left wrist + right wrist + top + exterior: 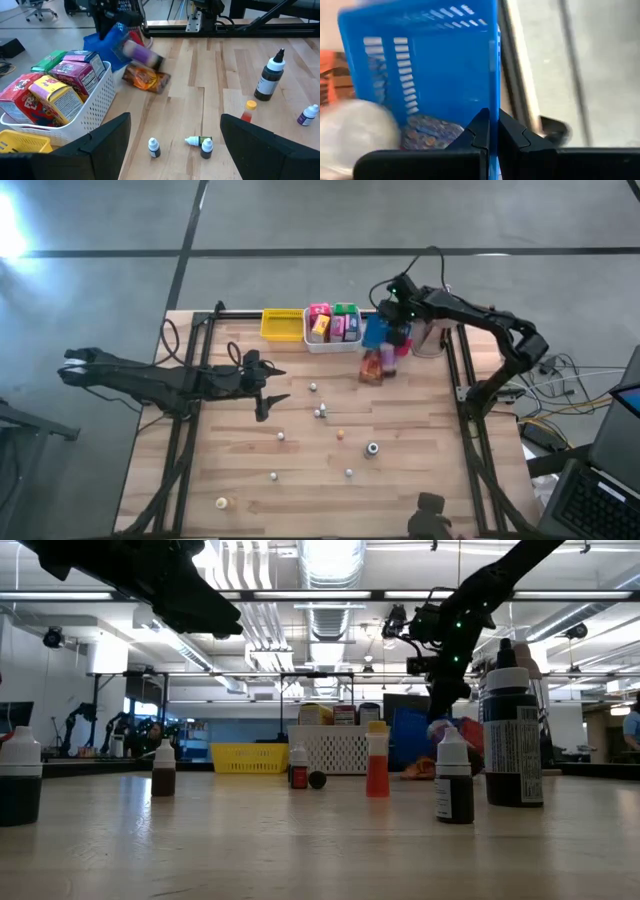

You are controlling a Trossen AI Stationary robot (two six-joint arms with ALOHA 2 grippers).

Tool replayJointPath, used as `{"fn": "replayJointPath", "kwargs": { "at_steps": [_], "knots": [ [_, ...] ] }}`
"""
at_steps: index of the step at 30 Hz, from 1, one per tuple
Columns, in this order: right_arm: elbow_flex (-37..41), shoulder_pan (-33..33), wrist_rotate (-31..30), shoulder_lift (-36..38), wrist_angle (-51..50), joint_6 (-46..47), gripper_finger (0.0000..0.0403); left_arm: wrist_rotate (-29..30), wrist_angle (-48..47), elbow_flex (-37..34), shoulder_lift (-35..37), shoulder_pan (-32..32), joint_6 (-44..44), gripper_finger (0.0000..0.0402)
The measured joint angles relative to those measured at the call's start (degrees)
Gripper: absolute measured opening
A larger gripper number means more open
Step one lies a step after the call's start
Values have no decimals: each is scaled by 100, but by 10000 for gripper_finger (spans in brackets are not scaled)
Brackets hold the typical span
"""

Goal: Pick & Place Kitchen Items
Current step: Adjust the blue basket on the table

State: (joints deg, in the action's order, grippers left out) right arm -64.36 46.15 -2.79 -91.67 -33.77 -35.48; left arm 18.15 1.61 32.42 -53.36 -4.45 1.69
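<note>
My right gripper [396,313] is over the far right of the table, shut on a blue bin [377,332] that it holds tipped. An orange-brown packet [371,367] lies on the wood below the bin's mouth. A blurred purple bottle [141,53] shows in front of the bin, and another packet [427,133] sits inside. Pink, green and yellow packets [332,323] stand in the white bin [329,344]. My left gripper [268,402] hovers open at mid-table, left of the small bottles [320,412]. My right gripper [490,132] pinches the blue bin's rim wall [493,100] between its two fingers, one finger inside the bin and one outside. The bin is lifted and tipped, with its open side toward the table's left; whether its lower edge touches the wood I cannot tell.
A yellow bin [281,326] stands left of the white bin at the far edge. Several small dropper bottles [270,80] and caps are scattered over the middle and near table. A pale upright device [430,338] stands right of the blue bin. Metal frame rails run along both sides.
</note>
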Motion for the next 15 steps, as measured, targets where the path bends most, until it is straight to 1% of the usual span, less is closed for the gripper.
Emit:
{"fn": "replayJointPath", "kwargs": {
  "at_steps": [5, 11, 15],
  "knots": [
    [-181, 135, 344, -293, -499, 21, 8, -1, -1, 0, 0, 0, 3, 312],
    [-190, 150, 523, -745, -503, -196, 8, -2, -3, 0, 0, 0, 34, 312],
    [-190, 225, 451, -939, -364, -380, 8, -2, -13, 0, 0, 0, 50, 312]
  ]
}}
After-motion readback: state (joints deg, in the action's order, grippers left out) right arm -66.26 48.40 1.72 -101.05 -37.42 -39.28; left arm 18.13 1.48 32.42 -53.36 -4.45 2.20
